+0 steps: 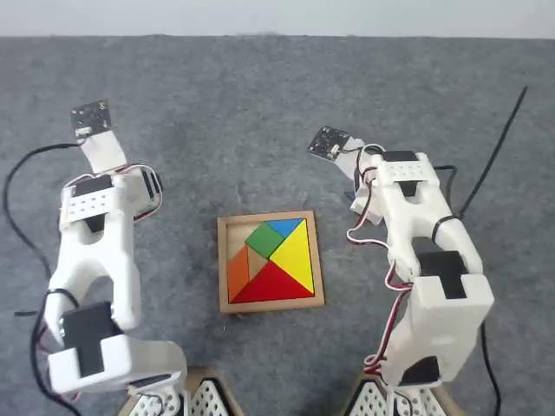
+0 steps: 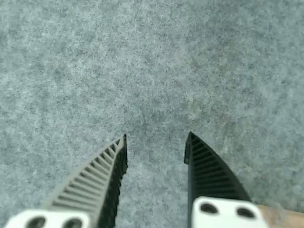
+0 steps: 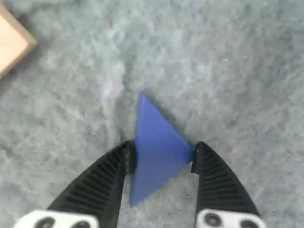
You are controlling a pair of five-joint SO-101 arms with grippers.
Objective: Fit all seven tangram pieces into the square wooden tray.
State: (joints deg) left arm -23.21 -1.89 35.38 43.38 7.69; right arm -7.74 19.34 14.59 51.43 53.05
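Observation:
The square wooden tray (image 1: 224, 264) lies on the carpet between the arms. Inside it are green (image 1: 264, 238), light blue (image 1: 284, 227), yellow (image 1: 297, 256), red (image 1: 273, 284), orange (image 1: 237, 273) and tan (image 1: 257, 263) pieces. A dark blue triangle (image 3: 154, 147) lies on the carpet right of the tray. My right gripper (image 3: 164, 145) is shut on it, one finger against each side. A corner of the tray (image 3: 9, 42) is visible a short way off. Left of the tray, my left gripper (image 2: 157, 137) stands open over bare carpet.
Grey carpet covers the whole table. Cables trail from both arms, one loop at the far left (image 1: 17, 186) and a black one at the far right (image 1: 499, 147). The arm bases stand at the near edge.

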